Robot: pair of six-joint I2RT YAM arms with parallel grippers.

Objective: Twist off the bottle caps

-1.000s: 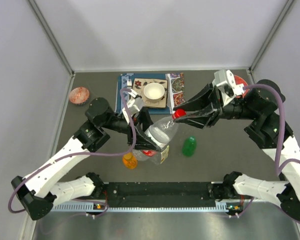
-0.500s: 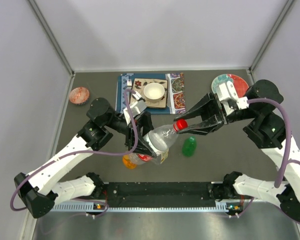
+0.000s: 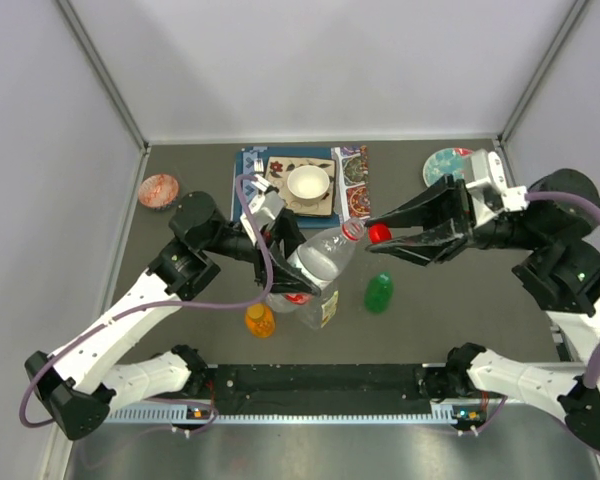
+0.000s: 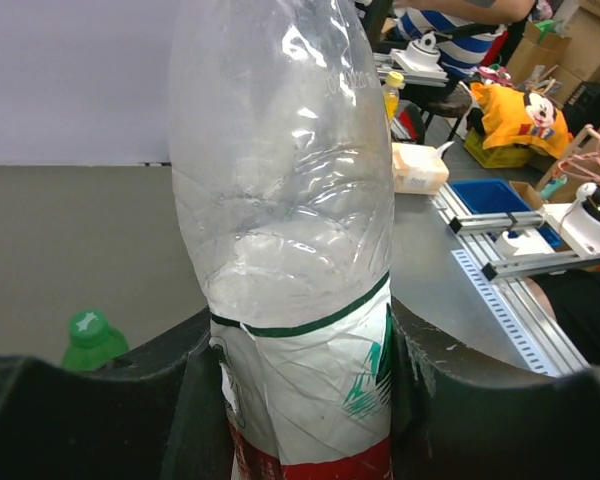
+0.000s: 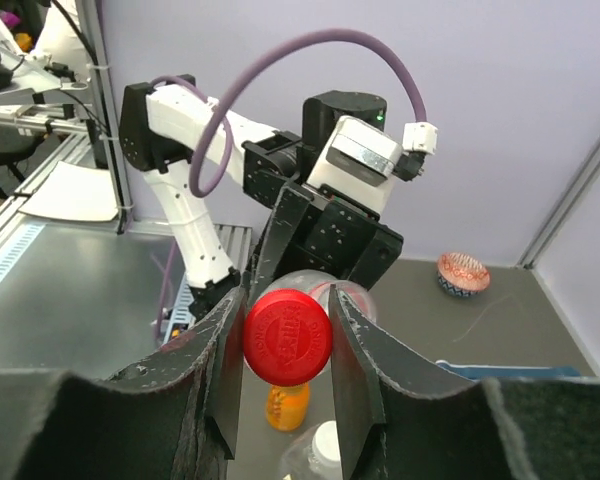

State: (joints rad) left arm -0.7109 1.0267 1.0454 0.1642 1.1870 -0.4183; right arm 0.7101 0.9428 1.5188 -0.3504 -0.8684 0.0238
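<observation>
My left gripper [image 3: 292,268] is shut on the labelled lower half of a clear bottle [image 3: 325,255], held off the table with its open neck pointing right. In the left wrist view the bottle [image 4: 280,200] fills the space between the fingers [image 4: 130,400]. My right gripper [image 3: 379,234] is shut on the red cap [image 5: 287,335], a short way right of the bottle's mouth and apart from it. A green bottle [image 3: 378,292] with its green cap [image 4: 88,326] stands below. An orange bottle [image 3: 259,320] and a second clear bottle [image 3: 315,306] with a white cap [image 5: 327,437] lie under the held one.
A white bowl [image 3: 308,183] sits on patterned mats [image 3: 352,180] at the back centre. A pink patterned dish [image 3: 158,190] lies at the back left, and a teal and red plate [image 3: 443,163] at the back right. Grey walls enclose the table on three sides.
My right gripper has drawn away to the right with the red cap, which now stands clear of the bottle's neck. The left gripper has kept hold of the bottle and shifted it slightly.
</observation>
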